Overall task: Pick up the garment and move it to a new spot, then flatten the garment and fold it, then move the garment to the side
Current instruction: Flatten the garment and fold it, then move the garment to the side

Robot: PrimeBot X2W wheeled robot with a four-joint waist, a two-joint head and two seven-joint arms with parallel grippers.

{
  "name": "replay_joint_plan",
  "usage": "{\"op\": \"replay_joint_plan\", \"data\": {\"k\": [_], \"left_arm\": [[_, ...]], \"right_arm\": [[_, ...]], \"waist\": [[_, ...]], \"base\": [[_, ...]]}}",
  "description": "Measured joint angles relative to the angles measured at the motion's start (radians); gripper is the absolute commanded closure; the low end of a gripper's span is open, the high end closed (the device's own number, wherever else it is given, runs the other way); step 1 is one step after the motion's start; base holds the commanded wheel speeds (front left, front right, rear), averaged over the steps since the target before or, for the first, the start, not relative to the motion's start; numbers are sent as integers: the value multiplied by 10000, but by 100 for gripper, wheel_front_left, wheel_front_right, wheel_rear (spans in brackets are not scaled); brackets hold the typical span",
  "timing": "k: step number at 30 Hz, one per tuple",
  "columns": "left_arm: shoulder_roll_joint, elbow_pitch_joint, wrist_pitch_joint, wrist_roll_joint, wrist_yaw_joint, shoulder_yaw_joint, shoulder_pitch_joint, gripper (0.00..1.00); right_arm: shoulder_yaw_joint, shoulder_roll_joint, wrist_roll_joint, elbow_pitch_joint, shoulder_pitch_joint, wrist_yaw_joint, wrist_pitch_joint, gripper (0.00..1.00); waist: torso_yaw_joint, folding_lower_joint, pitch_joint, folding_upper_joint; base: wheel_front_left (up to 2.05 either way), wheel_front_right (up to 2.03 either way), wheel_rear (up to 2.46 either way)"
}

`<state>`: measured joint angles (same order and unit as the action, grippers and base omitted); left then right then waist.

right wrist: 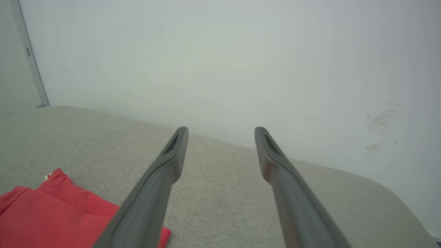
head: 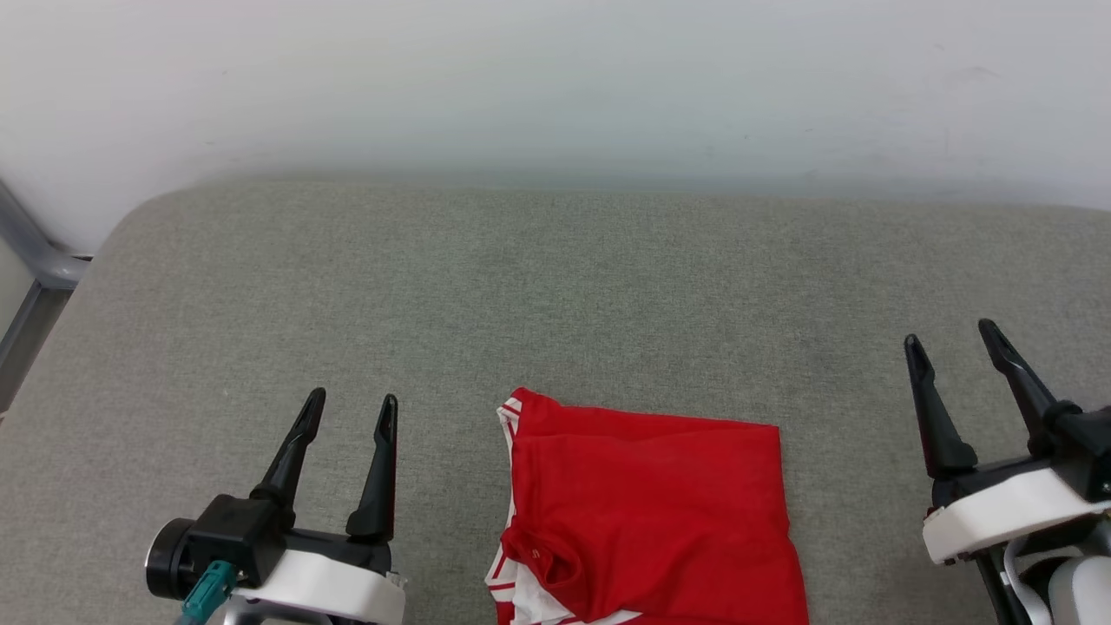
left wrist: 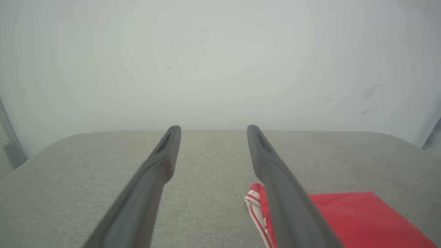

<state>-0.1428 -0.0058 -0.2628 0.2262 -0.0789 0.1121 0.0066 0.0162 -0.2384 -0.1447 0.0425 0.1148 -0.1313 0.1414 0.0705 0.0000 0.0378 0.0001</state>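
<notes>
Folded red jersey (head: 651, 512) lies mid near edge of the grey bench (head: 555, 286). Flanking it, left gripper (head: 354, 399) and right gripper (head: 949, 333), both fingers apart, empty, not touching the cloth.

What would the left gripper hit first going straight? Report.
The left gripper likely meets the white wall beyond the grey cushion; depth unclear; the garment lies off that line.

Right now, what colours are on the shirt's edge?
The red shirt has red-and-white stripes along its edge; the head view shows it best.
</notes>
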Motion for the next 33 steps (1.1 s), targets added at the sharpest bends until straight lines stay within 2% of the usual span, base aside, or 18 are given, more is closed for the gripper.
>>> {"op": "replay_joint_plan", "data": {"k": [4, 9, 22, 28, 33], "left_arm": [[180, -184, 0, -364, -180, -104, 102, 0], [280, -203, 0, -593, -286, -173, 168, 0], [485, -288, 0, -780, -447, -357, 93, 0], [516, -255, 0, -825, -491, -322, -40, 0], [556, -182, 0, -823, -500, -276, -116, 0]], "right_arm": [[-669, 871, 173, -516, -779, 2, 54, 0], [-815, 1335, 311, -656, -1165, 2, 109, 0], [-811, 1544, 336, -918, -1309, 2, -207, 0], [-330, 1588, 10, -1020, -1301, 2, -1513, 0], [100, 1613, -100, -752, -1360, 2, -3340, 0]], "waist": [[79, 0, 31, 0], [106, 0, 85, 0], [154, 0, 335, 0], [287, 0, 596, 0], [455, 0, 772, -1]], "base": [[0, 0, 0], [0, 0, 0], [0, 0, 0], [0, 0, 0], [0, 0, 0]]}}
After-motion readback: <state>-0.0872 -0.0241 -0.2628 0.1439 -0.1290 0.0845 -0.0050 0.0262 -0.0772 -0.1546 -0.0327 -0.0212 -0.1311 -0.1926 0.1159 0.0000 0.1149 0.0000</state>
